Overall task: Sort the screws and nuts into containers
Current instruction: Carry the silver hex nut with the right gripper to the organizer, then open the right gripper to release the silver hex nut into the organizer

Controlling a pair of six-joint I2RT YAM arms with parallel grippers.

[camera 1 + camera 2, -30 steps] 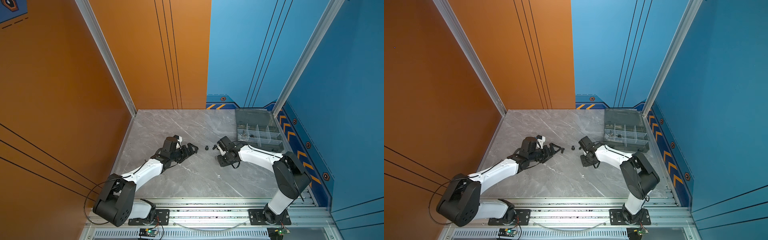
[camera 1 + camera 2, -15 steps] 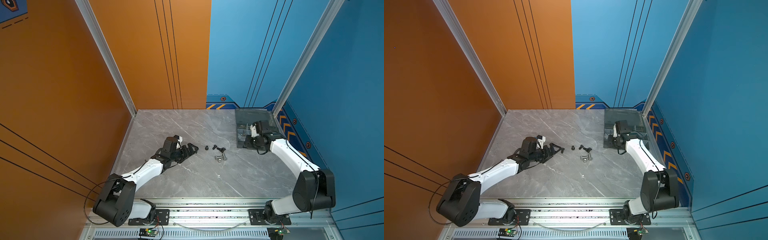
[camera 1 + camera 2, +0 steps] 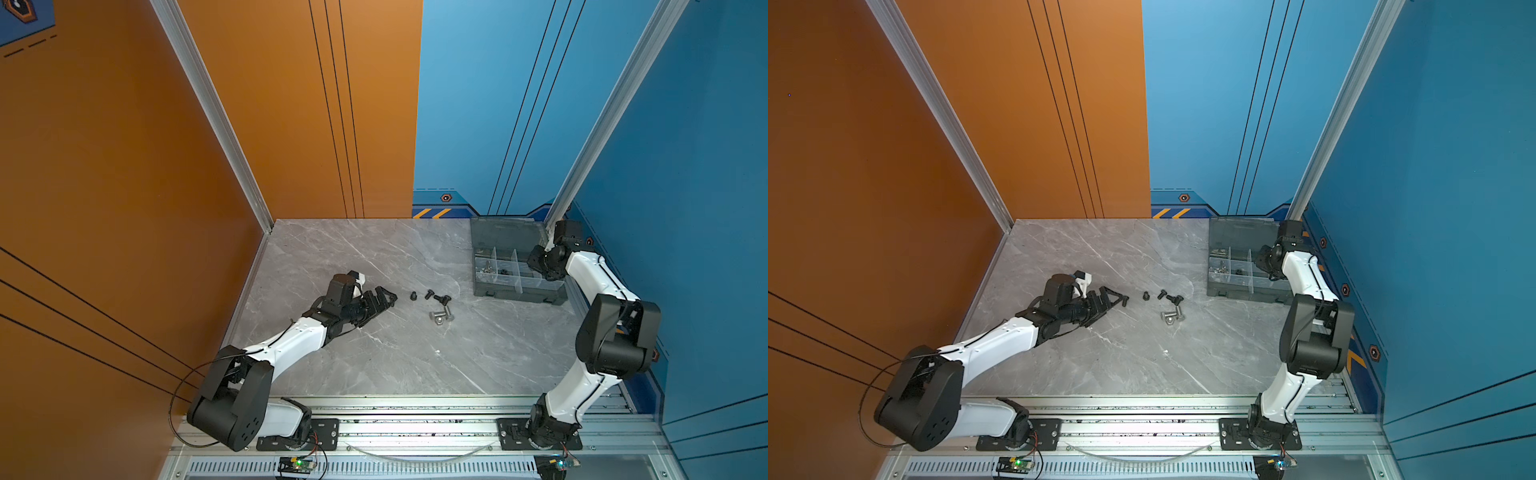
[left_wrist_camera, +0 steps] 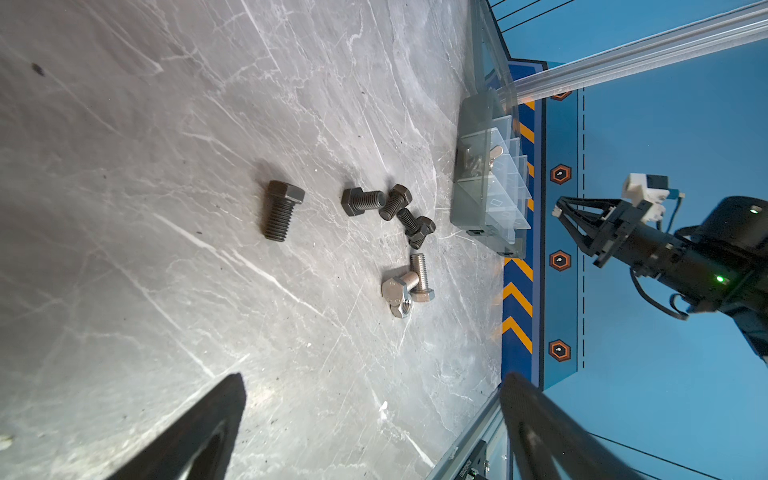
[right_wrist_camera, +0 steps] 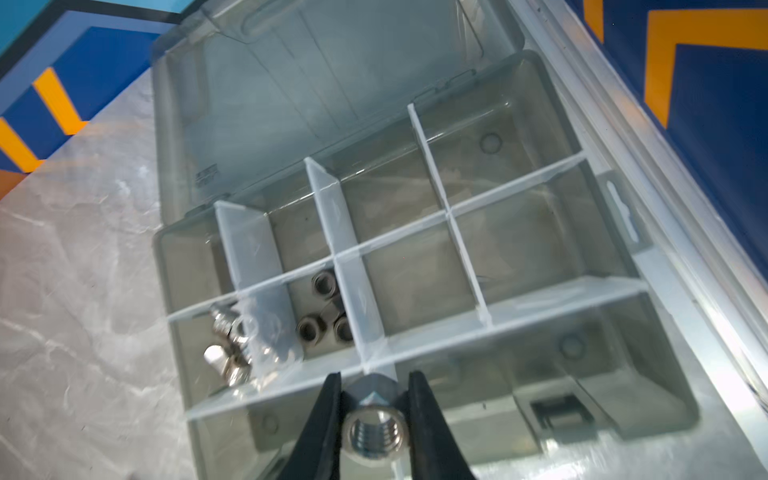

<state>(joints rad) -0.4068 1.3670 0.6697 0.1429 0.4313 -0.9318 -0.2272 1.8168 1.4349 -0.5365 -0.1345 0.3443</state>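
My right gripper (image 5: 374, 376) is shut on a silver hex nut (image 5: 376, 432) and hangs over the near side of the smoky-grey organiser box (image 5: 532, 249). In both top views that gripper (image 3: 535, 261) (image 3: 1263, 259) is above the right end of the box (image 3: 515, 293) (image 3: 1246, 294). One compartment holds black nuts (image 5: 309, 330); the compartment beside it holds silver wing nuts (image 5: 228, 353). Black screws (image 3: 428, 296) (image 4: 390, 203) and silver screws (image 3: 440, 316) (image 4: 409, 282) lie loose mid-table. My left gripper (image 4: 374, 390) (image 3: 392, 297) rests open just left of them, nothing between its fingers.
One black screw (image 4: 280, 216) lies apart from the cluster, and a silver nut (image 4: 401, 309) touches the silver screws. The box's lid (image 5: 332, 83) is folded back towards the blue wall. The box stands in the back right corner by the metal frame post (image 3: 582, 166).
My right arm has swung from the loose screws at mid-table back to the right and over the box, with the silver nut in its jaws. The left arm has stayed put.
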